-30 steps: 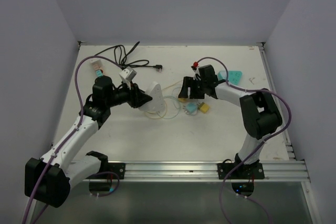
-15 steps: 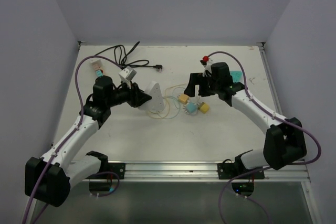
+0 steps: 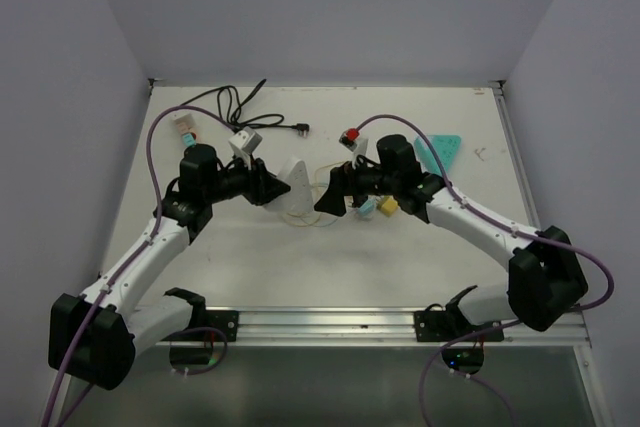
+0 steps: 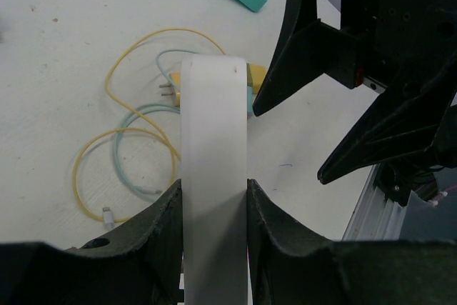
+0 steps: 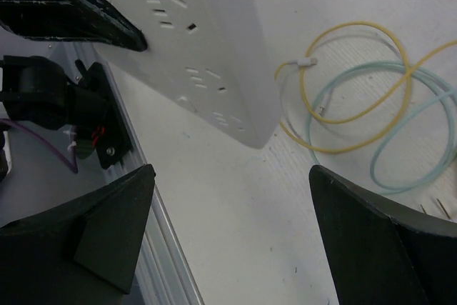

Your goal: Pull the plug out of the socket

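- Your left claw (image 4: 212, 198) is clenching the near end of the white socket (image 4: 213, 130), one finger on each long side. It is holding the socket out over the table (image 4: 64, 48). I judge it is acting as the anchor, so that a pull from the far side meets resistance instead of dragging the socket along.
- Your right claw (image 5: 232, 173) is standing released, with its jaws wide and gripping nothing. It is pointing at the socket's free end from just in front of it, and the holed face is turning toward its camera.
- Every hole showing ahead of the right claw is looking empty.
- A yellow plug (image 3: 387, 205) and a teal plug (image 3: 367, 207) are lying loose on the table just beside the right claw. Their cables (image 5: 357, 83) are coiling below and beyond the socket's tip. By my reading the pulling is already done.
- The left wrist view is giving you only the socket's plain back, with a third plug (image 4: 173, 81) peeking out beside it.
- The stretch of holed face nearest the left claw is running out of the right wrist view, so you are not able to rule out a plug seated there.
- From above, the right claw is just beside the socket's tip, but I cannot tell whether that tip is touching the table.
- Which cable is feeding which plug is too tangled to trace.
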Controlling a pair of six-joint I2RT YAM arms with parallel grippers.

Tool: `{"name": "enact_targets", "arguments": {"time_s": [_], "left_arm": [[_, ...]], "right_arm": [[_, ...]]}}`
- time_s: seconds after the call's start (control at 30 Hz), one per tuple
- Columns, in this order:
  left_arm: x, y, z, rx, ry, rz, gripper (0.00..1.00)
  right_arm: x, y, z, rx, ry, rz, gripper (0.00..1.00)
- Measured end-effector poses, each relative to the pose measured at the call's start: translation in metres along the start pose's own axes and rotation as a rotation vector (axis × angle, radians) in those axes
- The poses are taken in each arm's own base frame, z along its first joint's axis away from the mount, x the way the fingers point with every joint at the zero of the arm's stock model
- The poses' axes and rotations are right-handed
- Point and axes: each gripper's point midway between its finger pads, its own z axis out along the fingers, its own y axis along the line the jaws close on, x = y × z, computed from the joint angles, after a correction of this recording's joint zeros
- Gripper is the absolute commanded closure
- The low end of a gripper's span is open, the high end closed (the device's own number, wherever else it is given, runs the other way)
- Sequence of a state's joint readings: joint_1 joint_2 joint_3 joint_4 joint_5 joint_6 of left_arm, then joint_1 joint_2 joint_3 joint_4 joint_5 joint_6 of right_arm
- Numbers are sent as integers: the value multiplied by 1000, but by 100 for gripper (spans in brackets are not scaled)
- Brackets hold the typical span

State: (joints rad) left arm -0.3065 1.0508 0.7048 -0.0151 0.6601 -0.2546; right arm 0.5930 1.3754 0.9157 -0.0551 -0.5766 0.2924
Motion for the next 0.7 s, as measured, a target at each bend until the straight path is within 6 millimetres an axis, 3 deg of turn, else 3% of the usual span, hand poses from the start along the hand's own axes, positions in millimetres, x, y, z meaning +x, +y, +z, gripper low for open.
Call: {"name": "enact_targets", "arguments": {"time_s": [0.27, 0.7], "left_arm": [[-1, -21, 0, 122, -6, -1, 100], [2, -42, -4, 254, -6, 25, 100]], "right_arm": [[2, 8, 21, -107, 3, -35, 6], [4, 33, 18, -283, 16, -129, 11]]}}
